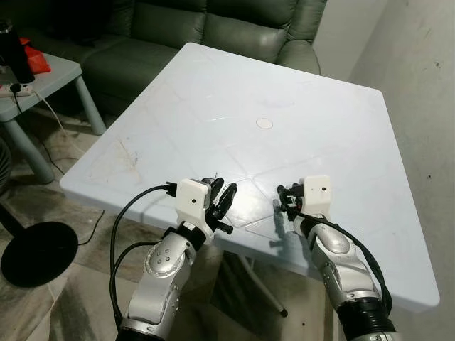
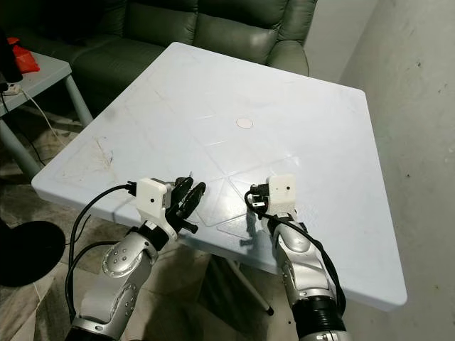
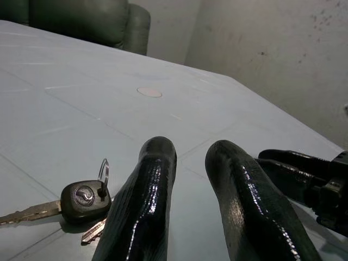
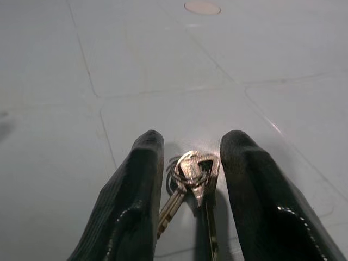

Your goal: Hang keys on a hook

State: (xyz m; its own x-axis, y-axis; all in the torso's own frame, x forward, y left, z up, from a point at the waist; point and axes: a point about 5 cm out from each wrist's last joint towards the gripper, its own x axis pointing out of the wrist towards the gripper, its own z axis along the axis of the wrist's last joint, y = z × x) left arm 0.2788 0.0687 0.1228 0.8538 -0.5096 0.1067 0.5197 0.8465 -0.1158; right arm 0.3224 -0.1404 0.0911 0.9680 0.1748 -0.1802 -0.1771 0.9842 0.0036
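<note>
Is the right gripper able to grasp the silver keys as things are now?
Probably yes: the right gripper is open, the silver keys lie on the table between its fingers, unobstructed.

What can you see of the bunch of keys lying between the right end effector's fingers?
The keys are a small bunch of plain silvery metal keys threaded on a shiny metal ring. One rounded bow catches the light, and two blades fan out from it. They lie flat on the white table, between the two black fingers of the right end effector, which stands open around them. Whether either finger touches them cannot be told.
</note>
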